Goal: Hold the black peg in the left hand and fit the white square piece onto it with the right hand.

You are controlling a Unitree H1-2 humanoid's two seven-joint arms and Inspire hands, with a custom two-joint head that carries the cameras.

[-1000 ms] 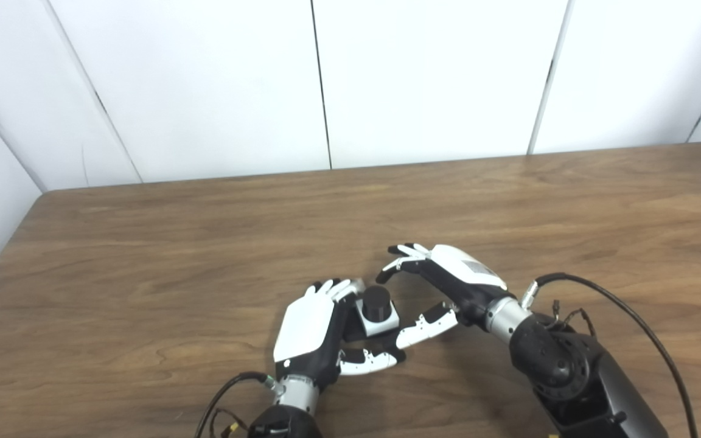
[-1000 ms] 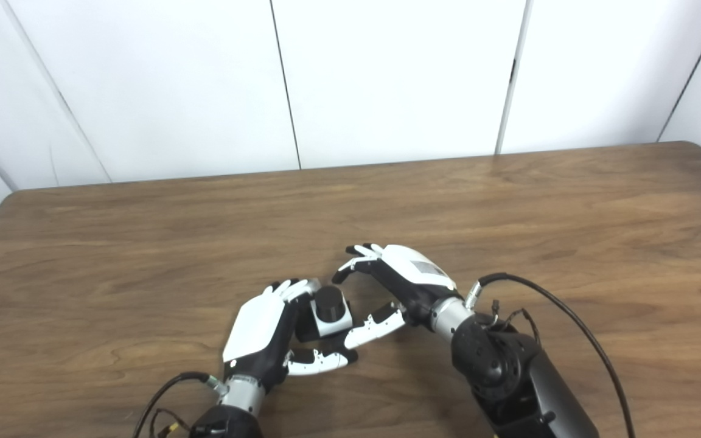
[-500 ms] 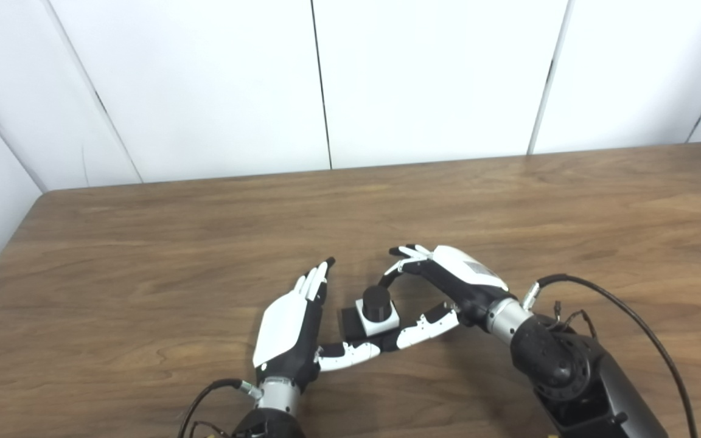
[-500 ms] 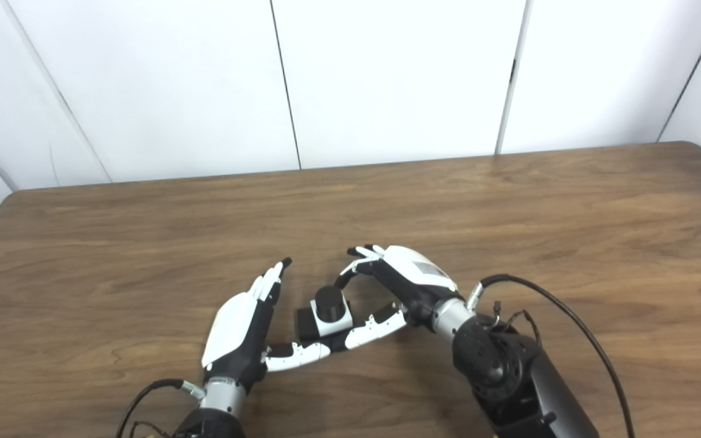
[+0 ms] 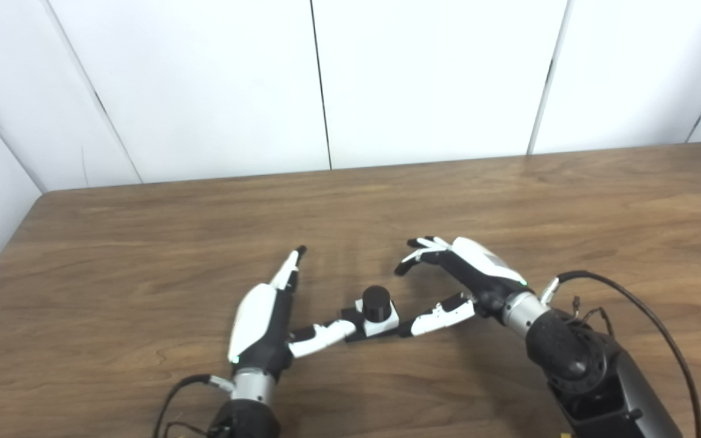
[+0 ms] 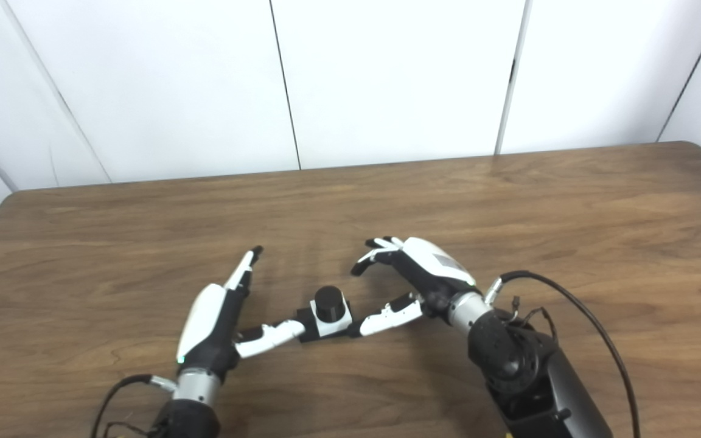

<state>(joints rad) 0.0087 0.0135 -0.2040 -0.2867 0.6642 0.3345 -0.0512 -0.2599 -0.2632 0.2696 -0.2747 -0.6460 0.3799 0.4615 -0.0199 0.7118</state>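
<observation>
Black peg (image 5: 376,302) x1; white square piece (image 5: 381,320) x1

- Your left hand (image 5: 262,319) lies low, fingers straight and pointing away from you, thumb stretched to the right; it holds nothing
- Your right hand (image 5: 469,277) is raised a little, fingers curled downward, thumb reaching left; it also grips nothing

We see bare table (image 5: 509,194) all around the far side and both outer flanks, free passage there. Near centre, black peg (image 5: 376,303) seated in white square piece (image 5: 381,320) stands between left hand (image 5: 262,316) and right hand (image 5: 472,277). Both thumbs reach toward the piece, closing its near sides; room above and behind the peg is open.
</observation>
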